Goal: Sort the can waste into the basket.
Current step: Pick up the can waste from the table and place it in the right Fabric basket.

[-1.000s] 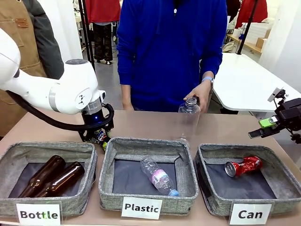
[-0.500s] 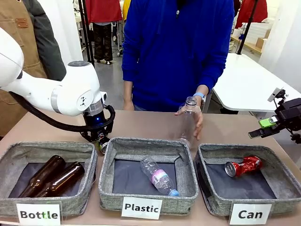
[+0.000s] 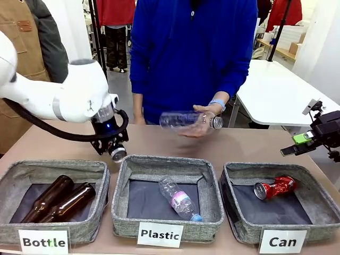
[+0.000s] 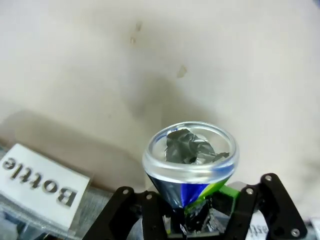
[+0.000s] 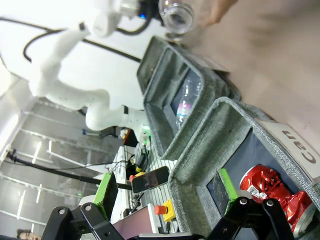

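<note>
The person's hand (image 3: 201,119) has lifted the bottle (image 3: 186,120). The left claw (image 4: 196,220) pinches the blue can (image 4: 190,162), silver end outward; right claw (image 5: 167,197) spread.

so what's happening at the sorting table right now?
The left gripper has its jaws shut on the dark blue crushed can, just behind the gap between the Bottle basket and the Plastic basket. The red can already lies in the Can basket. The right gripper hangs open off to the side of that basket. The person's hand holds a clear plastic bottle sideways above the table.
</note>
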Robot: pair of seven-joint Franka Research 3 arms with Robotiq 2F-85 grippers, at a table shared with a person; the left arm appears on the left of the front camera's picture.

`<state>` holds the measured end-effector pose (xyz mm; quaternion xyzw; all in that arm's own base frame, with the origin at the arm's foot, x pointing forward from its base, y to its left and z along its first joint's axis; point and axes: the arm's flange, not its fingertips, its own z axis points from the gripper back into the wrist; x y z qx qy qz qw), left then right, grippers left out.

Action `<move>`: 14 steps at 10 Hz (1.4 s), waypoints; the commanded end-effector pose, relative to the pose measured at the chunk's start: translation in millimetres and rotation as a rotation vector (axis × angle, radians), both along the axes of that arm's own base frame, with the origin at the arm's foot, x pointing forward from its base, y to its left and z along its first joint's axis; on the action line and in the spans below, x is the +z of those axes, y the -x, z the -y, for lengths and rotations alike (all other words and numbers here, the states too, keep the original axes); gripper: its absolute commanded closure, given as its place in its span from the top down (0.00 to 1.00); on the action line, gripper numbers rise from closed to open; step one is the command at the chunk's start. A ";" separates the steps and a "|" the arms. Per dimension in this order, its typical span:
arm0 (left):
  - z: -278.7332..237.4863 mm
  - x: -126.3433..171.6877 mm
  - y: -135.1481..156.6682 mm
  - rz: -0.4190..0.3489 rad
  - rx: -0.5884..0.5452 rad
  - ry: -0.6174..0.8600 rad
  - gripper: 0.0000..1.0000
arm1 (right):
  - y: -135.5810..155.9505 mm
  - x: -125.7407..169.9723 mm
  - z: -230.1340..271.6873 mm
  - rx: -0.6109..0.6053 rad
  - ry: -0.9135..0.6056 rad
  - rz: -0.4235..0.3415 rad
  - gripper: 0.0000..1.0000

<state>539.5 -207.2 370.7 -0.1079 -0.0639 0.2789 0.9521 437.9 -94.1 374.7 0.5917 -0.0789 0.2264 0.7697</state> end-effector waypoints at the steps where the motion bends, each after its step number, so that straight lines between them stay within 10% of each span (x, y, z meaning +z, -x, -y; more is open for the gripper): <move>1: -49.4 83.4 49.8 0.076 -0.103 0.108 0.00 | 0.5 2.3 -0.4 -0.004 0.000 0.006 1.00; 4: -127.8 169.5 154.9 0.156 -0.515 0.115 0.00 | 0.5 2.3 -0.4 -0.004 0.000 0.006 1.00; 7: -192.3 183.1 252.5 0.294 -0.898 0.166 0.00 | 0.5 2.3 -0.4 -0.004 0.000 0.006 1.00; 9: -205.5 167.3 272.9 0.398 -0.912 0.260 0.00 | 0.5 2.3 -0.4 -0.004 0.000 0.006 1.00; 14: -202.5 179.3 276.5 0.350 -0.924 0.186 0.00 | 0.5 2.3 -0.4 -0.004 0.000 0.006 1.00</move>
